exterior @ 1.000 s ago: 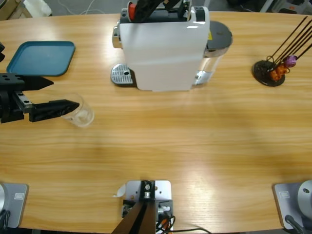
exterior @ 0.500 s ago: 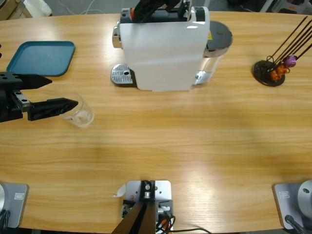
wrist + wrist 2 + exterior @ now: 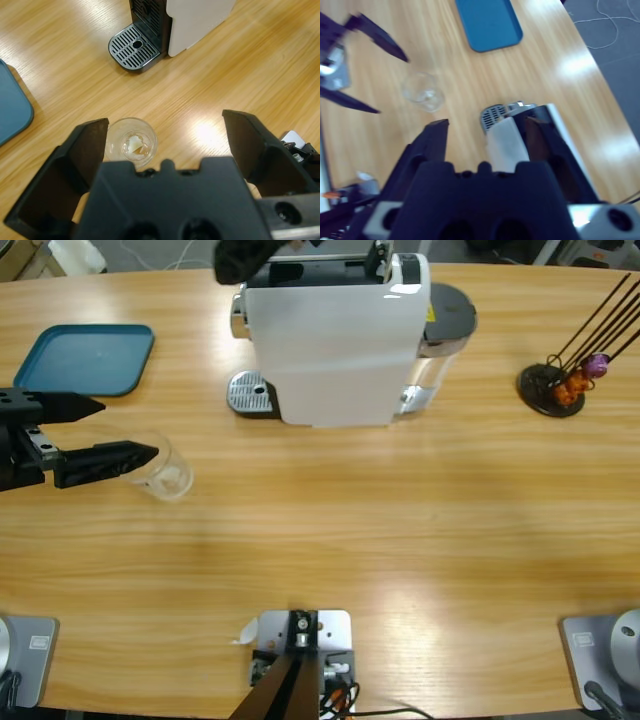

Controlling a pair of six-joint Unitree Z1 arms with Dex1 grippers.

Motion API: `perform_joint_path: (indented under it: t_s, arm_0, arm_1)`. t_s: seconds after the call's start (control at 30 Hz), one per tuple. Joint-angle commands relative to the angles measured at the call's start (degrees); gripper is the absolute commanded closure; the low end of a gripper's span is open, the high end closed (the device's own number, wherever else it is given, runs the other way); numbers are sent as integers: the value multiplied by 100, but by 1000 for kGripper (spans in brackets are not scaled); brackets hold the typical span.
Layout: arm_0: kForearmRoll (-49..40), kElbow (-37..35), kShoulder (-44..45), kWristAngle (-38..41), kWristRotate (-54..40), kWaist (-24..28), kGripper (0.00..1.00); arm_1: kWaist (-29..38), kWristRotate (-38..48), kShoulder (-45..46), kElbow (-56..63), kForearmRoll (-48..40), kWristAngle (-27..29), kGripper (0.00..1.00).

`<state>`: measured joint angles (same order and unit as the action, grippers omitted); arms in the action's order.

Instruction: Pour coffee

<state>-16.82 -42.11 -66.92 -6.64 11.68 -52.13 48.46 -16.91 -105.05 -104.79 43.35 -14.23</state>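
tray (image 3: 85,358): its left corner is cut by the left wrist view's edge
right arm (image 3: 245,255): mostly beyond the high view's top edge
capsules (image 3: 575,383): too small to count

Looks like a robotics lab or test room dressed up as a coffee corner, not anyone's real kitchen. One long pale wooden worktop (image 3: 400,540) with hardly anything on it: a white capsule coffee machine (image 3: 335,335) at 12 o'clock, a blue tray (image 3: 85,360) over at 10 o'clock, a wire capsule stand (image 3: 555,385) at 2 o'clock, a lone clear glass (image 3: 165,468) at 9 o'clock. Two robot arms work over it, the left pincer (image 3: 105,430) coming in from 9 o'clock. Past the worktop's far edge there's grey carpet (image 3: 615,40) with a loose white cable (image 3: 600,20) trailing across it.
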Motion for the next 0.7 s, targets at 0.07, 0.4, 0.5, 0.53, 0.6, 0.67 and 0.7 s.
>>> perform_joint_path:
  t_s: [0.07, 0.4, 0.5, 0.53, 0.6, 0.67, 0.7]
  arm_0:
    - [57, -50, 153, -48, 53, -34, 9]
    - [51, -173, 274, 4, 4, -117, 13]
    - [48, -173, 323, 13, 9, -201, 13]
    - [48, -166, 337, 13, 9, -243, 13]
    - [48, -154, 381, 8, 16, -308, 13]
    - [48, -138, 437, 4, 18, -324, 13]
    - [48, -108, 471, -1, 18, -324, 13]
  arm_1:
    - [269, 3071, 1616, 2639, -485, 192, 1000]
    - [-28, 4813, 3259, 4475, -2062, 2699, 1000]
    - [-466, 4892, 2764, 4276, -3115, 2810, 1000]
    - [-582, 4890, 2498, 4135, -3294, 2827, 1000]
    - [-728, 4923, 1987, 3872, -3570, 2950, 1000]
    - [-786, 4981, 1565, 3534, -3653, 2996, 1000]
    - [-786, 4987, 1340, 3297, -3651, 2982, 1000]
